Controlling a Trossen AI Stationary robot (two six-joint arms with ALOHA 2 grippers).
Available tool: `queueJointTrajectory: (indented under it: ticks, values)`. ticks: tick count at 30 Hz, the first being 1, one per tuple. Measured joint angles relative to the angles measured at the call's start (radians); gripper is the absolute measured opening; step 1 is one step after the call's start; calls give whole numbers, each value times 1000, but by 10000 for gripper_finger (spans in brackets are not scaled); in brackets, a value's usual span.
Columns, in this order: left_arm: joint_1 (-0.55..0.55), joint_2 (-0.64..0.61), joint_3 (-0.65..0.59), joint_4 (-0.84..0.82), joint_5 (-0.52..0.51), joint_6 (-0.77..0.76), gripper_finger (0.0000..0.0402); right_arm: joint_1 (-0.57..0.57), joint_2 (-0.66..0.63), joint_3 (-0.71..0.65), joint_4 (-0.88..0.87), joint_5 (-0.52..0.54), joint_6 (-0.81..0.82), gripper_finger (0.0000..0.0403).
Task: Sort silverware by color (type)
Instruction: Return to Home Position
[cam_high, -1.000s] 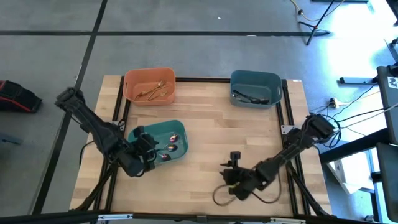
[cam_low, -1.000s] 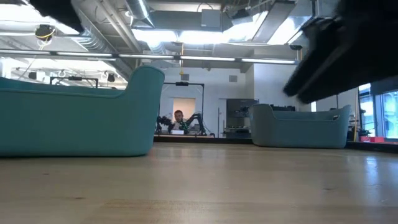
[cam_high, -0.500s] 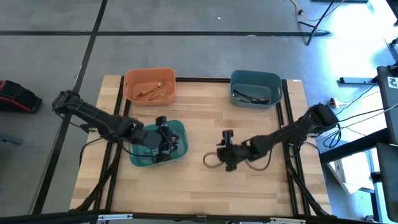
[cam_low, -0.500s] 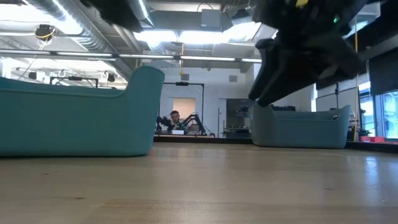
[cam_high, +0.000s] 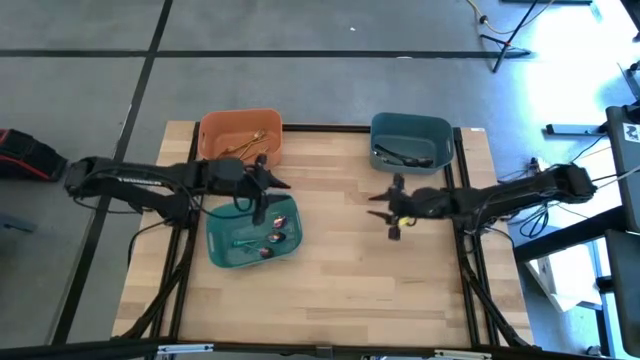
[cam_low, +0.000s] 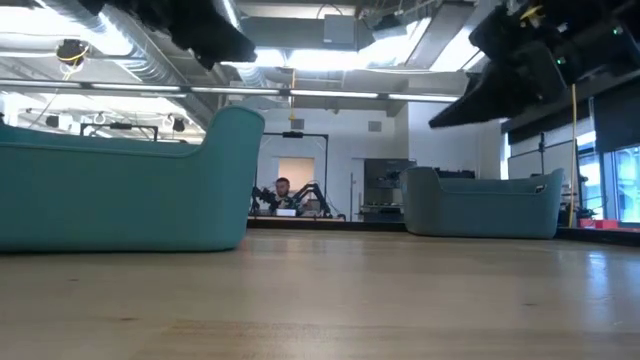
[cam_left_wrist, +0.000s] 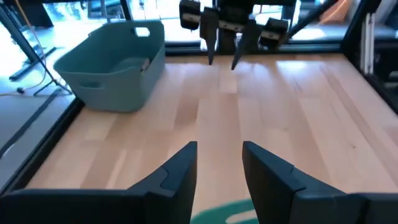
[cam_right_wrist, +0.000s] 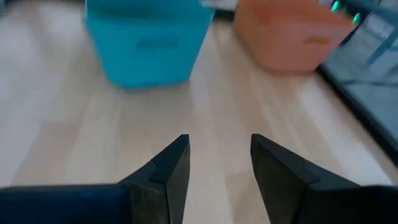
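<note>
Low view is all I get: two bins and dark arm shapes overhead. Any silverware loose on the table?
Observer: None shows on the table in the high view.
Operator: What's inside the teal bin near me?
Observer: The teal bin holds purple-pink spoons.
Operator: Are the grippers carrying anything?
Observer: No. The left gripper, above that bin's far rim, and the right gripper, over bare wood near the blue-grey bin, are both open with nothing between the fingers.
</note>
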Motion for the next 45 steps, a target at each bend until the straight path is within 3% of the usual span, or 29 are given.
queueJointTrajectory:
  ticks: [5,10,21,24,35,45]
  values:
    - [68,-86,-134,151,45,6,124,-100,-95,-101,141,-99,9,161]
    - [111,-170,-290,347,31,-2,124,-142,-140,-165,200,-104,33,152]
    - [119,-409,-521,494,-89,-32,113,-155,-255,-239,219,-77,73,29]
    - [113,-463,-577,486,-115,-38,90,-158,-302,-265,218,-75,100,5]
    - [114,-612,-704,481,-133,-52,10,-156,-516,-360,203,-106,132,2]
    - [114,-692,-716,388,-17,-87,1,-156,-700,-411,111,-194,135,2]
